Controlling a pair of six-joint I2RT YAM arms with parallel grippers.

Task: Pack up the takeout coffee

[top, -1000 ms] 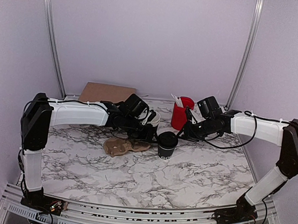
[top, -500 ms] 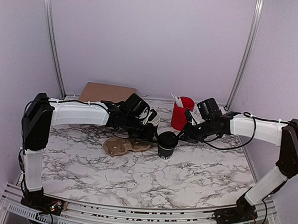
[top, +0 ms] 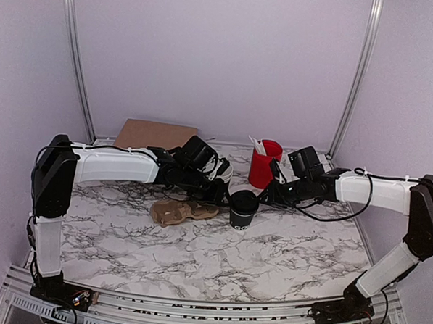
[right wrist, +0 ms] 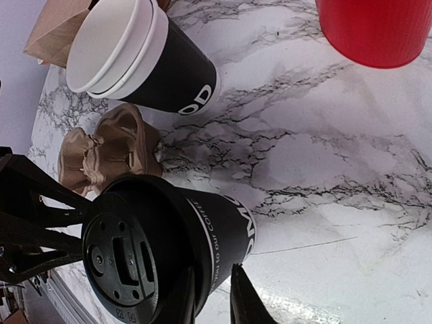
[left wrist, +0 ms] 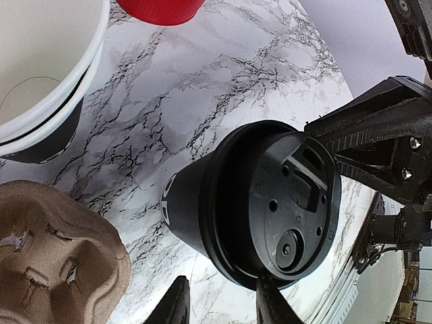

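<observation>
**Between both arms, the takeout coffee [top: 243, 209] stands upright**

On the marble table [top: 197, 255] the cup has its lid on and its long axis is vertical. The left gripper [left wrist: 221, 280] meets the lid rim from one side, jaws partly closed and perhaps pinching it. The right gripper [right wrist: 212, 270] meets it from the other side, jaws narrow; whether they pinch cannot be told. Both seem equally near. The pulp carrier [top: 176, 212] lies just beside the cup, on the left arm's side. The stack of cups [top: 220, 169] and the red cup [top: 264, 163] stand close behind, so a lift looks safer than a slide.
</observation>
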